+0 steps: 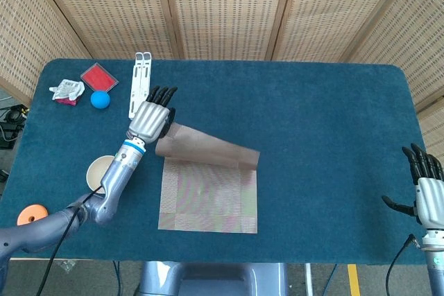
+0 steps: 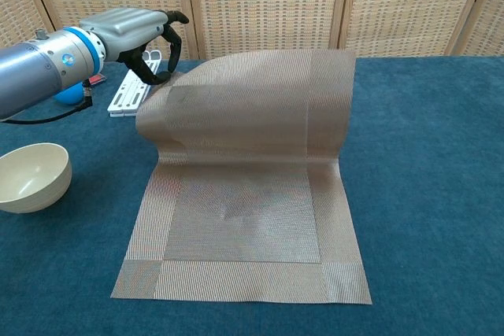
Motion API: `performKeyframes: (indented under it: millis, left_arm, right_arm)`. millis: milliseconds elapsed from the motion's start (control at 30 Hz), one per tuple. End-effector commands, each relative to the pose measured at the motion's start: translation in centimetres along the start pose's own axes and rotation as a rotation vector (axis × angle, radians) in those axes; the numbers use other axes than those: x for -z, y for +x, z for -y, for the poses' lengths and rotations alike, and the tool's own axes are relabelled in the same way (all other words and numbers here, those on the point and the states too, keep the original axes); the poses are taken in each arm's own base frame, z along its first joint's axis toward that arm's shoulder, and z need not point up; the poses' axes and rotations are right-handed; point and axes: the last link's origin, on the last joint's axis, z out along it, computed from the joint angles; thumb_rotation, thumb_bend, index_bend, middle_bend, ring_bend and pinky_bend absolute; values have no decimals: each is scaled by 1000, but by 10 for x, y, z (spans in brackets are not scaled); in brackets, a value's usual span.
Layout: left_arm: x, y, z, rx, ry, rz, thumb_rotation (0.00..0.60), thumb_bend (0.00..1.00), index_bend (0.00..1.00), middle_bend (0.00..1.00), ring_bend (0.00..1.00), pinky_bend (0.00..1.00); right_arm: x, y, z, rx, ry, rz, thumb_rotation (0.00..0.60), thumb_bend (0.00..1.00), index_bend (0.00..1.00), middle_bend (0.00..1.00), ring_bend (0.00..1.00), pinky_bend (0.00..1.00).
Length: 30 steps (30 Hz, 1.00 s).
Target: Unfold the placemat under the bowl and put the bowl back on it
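The unfolding step is in hand, by the look of it: the left hand (image 2: 134, 25) pinches the far-left corner of the placemat (image 2: 244, 218) between thumb and fingers (image 2: 167, 20) and holds it lifted over the far half of the mat, so that the upper layer stands up as a curved sheet while the lower half lies flat on the blue bench (image 1: 326, 123). The fold line runs across the mat's middle, and the raised flap leans toward the far side without yet being laid down. The bowl (image 2: 30, 176) sits apart on the bench to the left of the mat, near the robot, upright and not touching the mat. The right hand (image 1: 427, 192) rests at the near right edge of the bench, well apart from everything, holding nothing with its fingers spread. On the far left lie a white folded stand (image 1: 140, 85), a blue ball (image 1: 100, 99), a red pad (image 1: 98, 75) and a crumpled wrapper (image 1: 66, 90); an orange disc (image 1: 29, 215) sits at the near left. The next move likely calls for carrying the pinched corner farther away and down, so the flap lands flat without creasing, then letting go and fetching the bowl to set it on the opened mat.
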Motion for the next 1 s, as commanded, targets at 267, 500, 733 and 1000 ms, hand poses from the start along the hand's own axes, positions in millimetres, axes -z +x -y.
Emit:
performKeyframes:
  millis: [267, 500, 733, 1000]
  left_arm:
    - [-28, 0, 21, -23, 78, -3, 600, 164, 213, 0, 0, 0]
    - [-20, 3, 36, -17, 89, -43, 600, 96, 114, 0, 0, 0]
    - [31, 10, 61, 16, 72, -71, 600, 96, 113, 0, 0, 0]
    - [126, 17, 81, 66, 117, -73, 600, 96, 88, 0, 0, 0]
  right_arm:
    - [-3, -5, -1, 10, -7, 11, 600, 129, 48, 0, 0, 0]
    - [-2, -9, -1, 18, -9, 25, 600, 129, 49, 0, 0, 0]
    - [2, -14, 4, 27, 16, 46, 600, 130, 48, 0, 0, 0]
    - [9, -19, 11, 33, 51, 68, 600, 121, 48, 0, 0, 0]
